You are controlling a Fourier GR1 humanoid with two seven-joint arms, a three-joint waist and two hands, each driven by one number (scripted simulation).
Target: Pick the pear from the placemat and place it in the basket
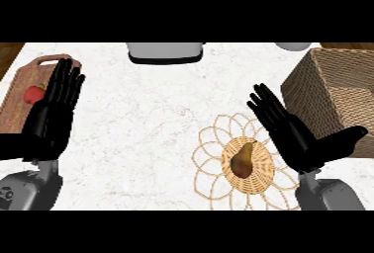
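Right robot hand [296, 133] hovers with fingers straight and holding nothing, just right of the pear [243, 160], which lies untouched at the middle of the woven placemat [211, 153] on the near right of the surface [146, 128]. The left robot hand [51, 113] rests open at the left over a wooden board [22, 86]. The pick is not yet begun, I judge: next the right robot hand must drop and close round the pear, then carry it to the basket [336, 94] at the far right.

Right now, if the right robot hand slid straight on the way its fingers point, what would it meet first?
The right robot hand points up and leftward across bare counter. That line passes left of the basket and looks free until the grey object at the far edge, though height is unclear.
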